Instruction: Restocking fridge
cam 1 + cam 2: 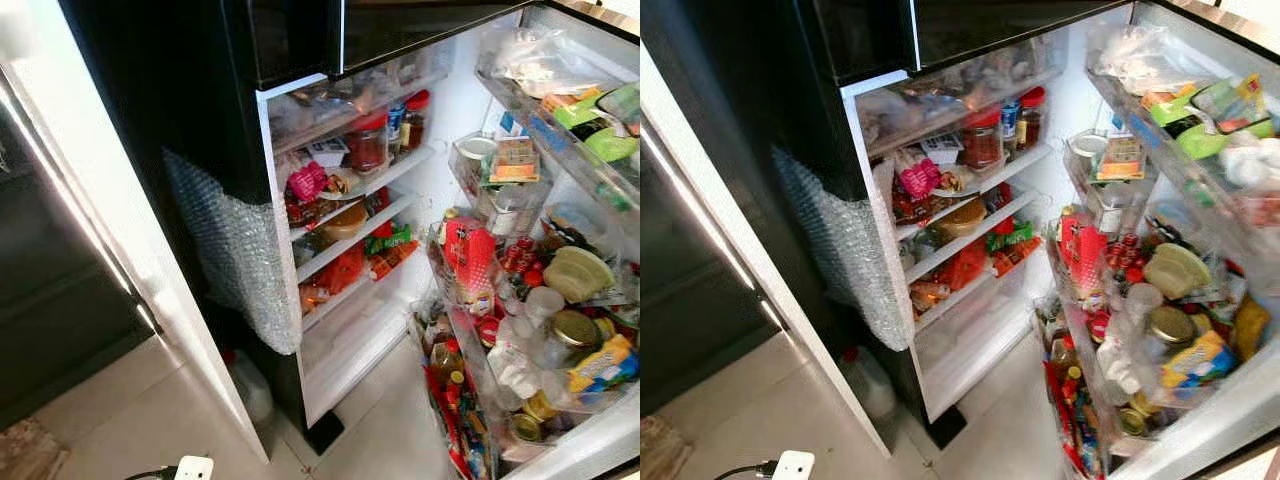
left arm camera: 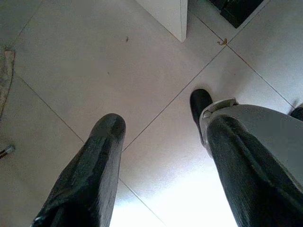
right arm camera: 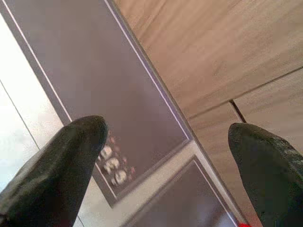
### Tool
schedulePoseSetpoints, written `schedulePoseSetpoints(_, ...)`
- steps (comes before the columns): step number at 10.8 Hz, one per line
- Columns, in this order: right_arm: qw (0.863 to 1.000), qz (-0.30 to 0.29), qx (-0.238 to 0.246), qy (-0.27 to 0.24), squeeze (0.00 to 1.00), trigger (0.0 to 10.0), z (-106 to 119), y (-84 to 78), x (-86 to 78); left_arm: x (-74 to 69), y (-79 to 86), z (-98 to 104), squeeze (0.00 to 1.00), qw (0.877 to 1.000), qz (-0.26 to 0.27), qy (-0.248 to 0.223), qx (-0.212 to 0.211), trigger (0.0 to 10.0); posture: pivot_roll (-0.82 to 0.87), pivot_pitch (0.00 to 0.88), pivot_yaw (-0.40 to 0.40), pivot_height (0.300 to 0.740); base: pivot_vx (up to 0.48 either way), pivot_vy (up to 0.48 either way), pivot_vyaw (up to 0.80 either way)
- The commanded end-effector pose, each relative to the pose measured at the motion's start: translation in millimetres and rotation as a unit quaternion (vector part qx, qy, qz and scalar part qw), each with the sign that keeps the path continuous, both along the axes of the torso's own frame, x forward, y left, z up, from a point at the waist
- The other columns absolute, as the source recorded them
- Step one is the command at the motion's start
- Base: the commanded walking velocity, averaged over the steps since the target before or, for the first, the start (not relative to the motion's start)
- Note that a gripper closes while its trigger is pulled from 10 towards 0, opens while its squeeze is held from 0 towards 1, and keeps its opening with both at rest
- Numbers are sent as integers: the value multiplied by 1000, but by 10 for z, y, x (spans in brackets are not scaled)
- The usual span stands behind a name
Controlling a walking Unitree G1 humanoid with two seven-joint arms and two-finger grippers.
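The fridge [image 1: 350,245] stands open in front of me, its shelves packed with jars and packets. A red-lidded jar [image 1: 368,143] sits on the upper shelf, and the low compartment [image 1: 345,345] looks bare. On the right the open fridge door [image 1: 530,330] carries racks crowded with bottles, jars and bags. My left gripper [image 2: 163,127] hangs open over the tiled floor, holding nothing. My right gripper [image 3: 165,130] is open too, facing a wood-grain surface [image 3: 227,52] and a dark framed panel [image 3: 94,80].
A white panel [image 1: 110,220] slants down the left, close to the fridge's black side, which has bubble wrap [image 1: 235,260] taped on it. A white jug [image 1: 250,385] stands beside the fridge foot. A white plug [image 1: 193,468] is above the floor. A person's black shoe [image 2: 199,104] rests on the tiles.
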State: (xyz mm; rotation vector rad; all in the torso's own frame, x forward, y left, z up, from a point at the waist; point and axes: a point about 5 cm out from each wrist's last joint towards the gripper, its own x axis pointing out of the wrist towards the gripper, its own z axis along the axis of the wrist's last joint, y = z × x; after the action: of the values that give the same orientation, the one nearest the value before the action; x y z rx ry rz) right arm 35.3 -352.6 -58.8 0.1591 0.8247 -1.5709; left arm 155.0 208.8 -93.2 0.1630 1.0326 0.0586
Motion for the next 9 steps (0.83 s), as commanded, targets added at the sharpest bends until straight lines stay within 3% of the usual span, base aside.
schedulePoseSetpoints(1,999,6,-22,-26,0,10000,82,-104,89,-27,13,-9,0,1000,-6,7,5,10000,-89,0,14,740,0,0,0)
schedulePoseSetpoints(2,996,39,-69,-28,0,10000,238,-267,250,-26,12,-9,0,1000,-7,7,5,10000,-88,0,12,740,0,0,0)
schedulePoseSetpoints(4,994,46,-87,-42,0,10000,334,-362,354,-27,10,-10,0,1000,-5,7,2,10000,-81,0,10,740,0,0,0)
schedulePoseSetpoints(5,990,78,-105,-51,0,10000,408,-401,498,-27,13,-9,0,1000,-4,7,2,10000,-80,0,13,740,0,0,0)
schedulePoseSetpoints(6,985,88,-107,-101,0,10000,472,-423,663,-27,18,-9,0,1000,-4,8,2,10000,-84,0,19,740,0,0,0)
schedulePoseSetpoints(8,955,224,-129,-146,0,10000,684,-434,1138,-28,21,-8,0,1000,-6,9,2,10000,-84,0,22,740,0,0,0)
schedulePoseSetpoints(9,922,314,-144,-174,0,10000,828,-357,1464,-27,24,-8,0,1000,-7,9,2,10000,-79,0,20,740,0,0,0)
